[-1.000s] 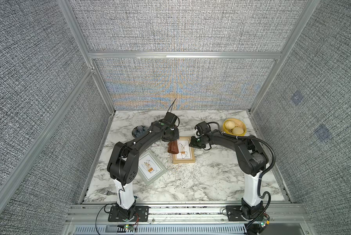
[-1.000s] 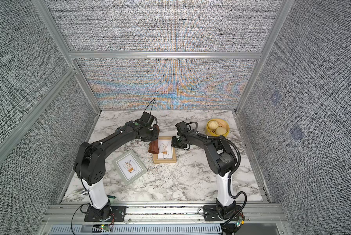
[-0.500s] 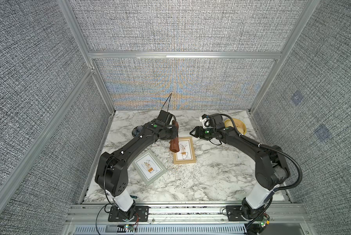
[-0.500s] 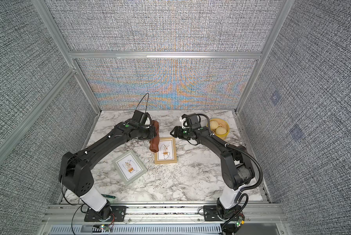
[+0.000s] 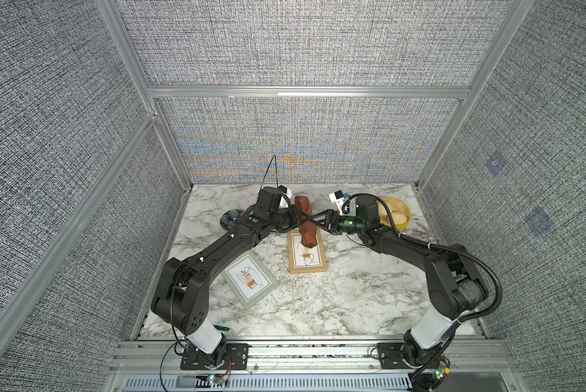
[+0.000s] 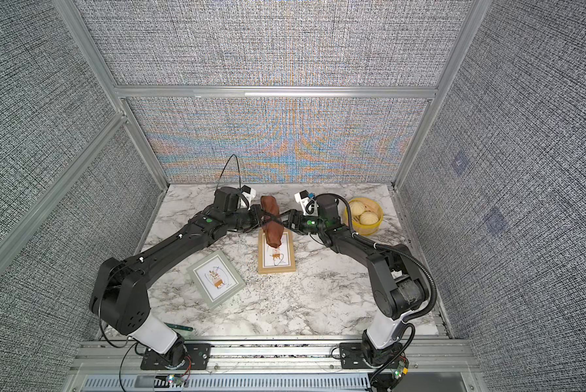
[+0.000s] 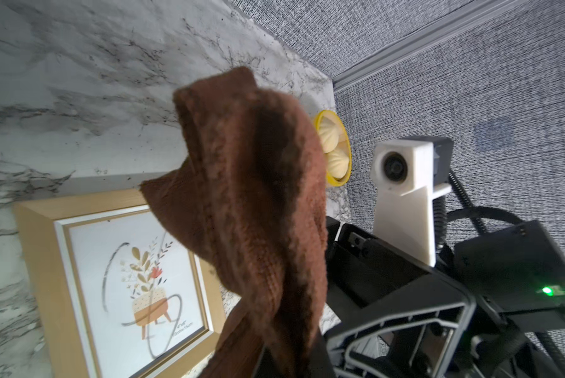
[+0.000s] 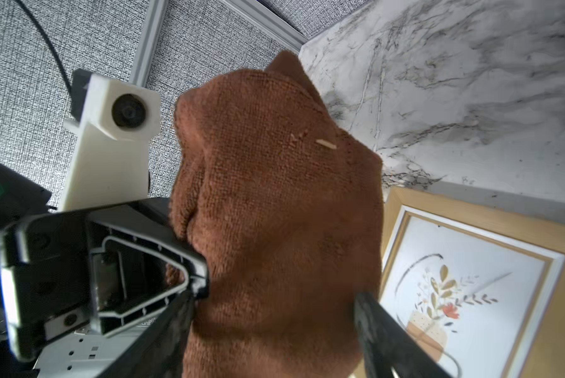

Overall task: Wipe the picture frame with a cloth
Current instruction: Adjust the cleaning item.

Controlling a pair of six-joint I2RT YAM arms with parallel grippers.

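In both top views the reddish-brown cloth hangs bunched above the far end of the wooden picture frame, which lies flat mid-table. My left gripper is shut on the cloth from the left. From the right, my right gripper stands open with its fingers on either side of the cloth. The right wrist view shows the cloth between the two spread fingers. In the left wrist view the cloth covers my left jaws.
A second, grey picture frame lies front-left under my left arm. A yellow bowl of buns stands at the back right. A dark object sits back left, and a fork's green handle near the front edge.
My right gripper rose from the wooden frame's far edge, opened, and moved in around the cloth. My left arm lifted the cloth higher and a little to the right.
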